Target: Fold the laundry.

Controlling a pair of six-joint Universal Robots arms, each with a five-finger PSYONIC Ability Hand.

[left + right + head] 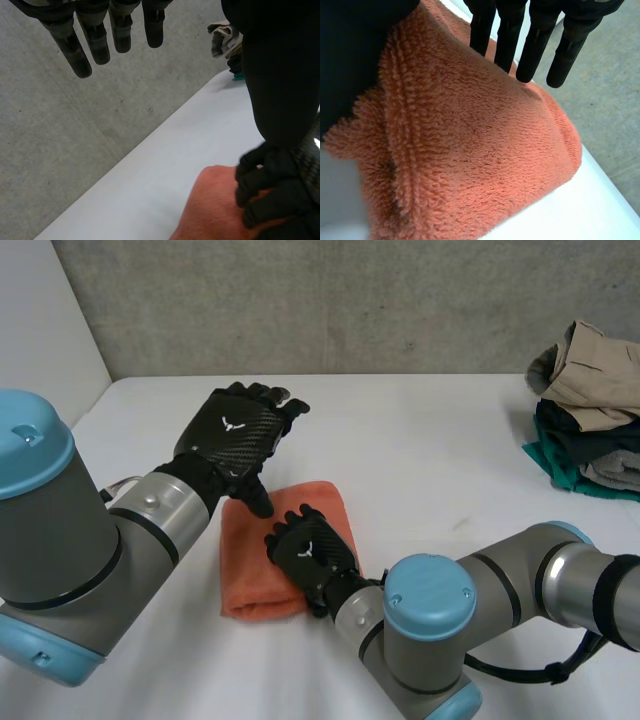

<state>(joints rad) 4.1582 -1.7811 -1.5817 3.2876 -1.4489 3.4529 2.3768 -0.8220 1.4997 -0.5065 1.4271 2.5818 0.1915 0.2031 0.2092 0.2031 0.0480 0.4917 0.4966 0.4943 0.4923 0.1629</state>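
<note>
The left hand (235, 430) hangs above the counter (430, 460) with its back up, released: in the left wrist view its fingers (100, 42) reach out straight into the air and hold nothing, while the thumb points down toward the far left edge of the towel (250, 575). Whether that thumb touches the cloth cannot be made out. The right hand (308, 548) lies palm down on the towel's middle; in the right wrist view its fingers (535, 50) are nearly straight, tips resting on the pile, gripping nothing. It covers the towel's centre, and its thumb hides part of one edge. The towel is orange, thick and fleecy, folded into a neat oblong with a rounded fold along one side, flat on the counter's near middle. A pile of clothes (585, 410) sits far right, cut off by the view's edge.
</note>
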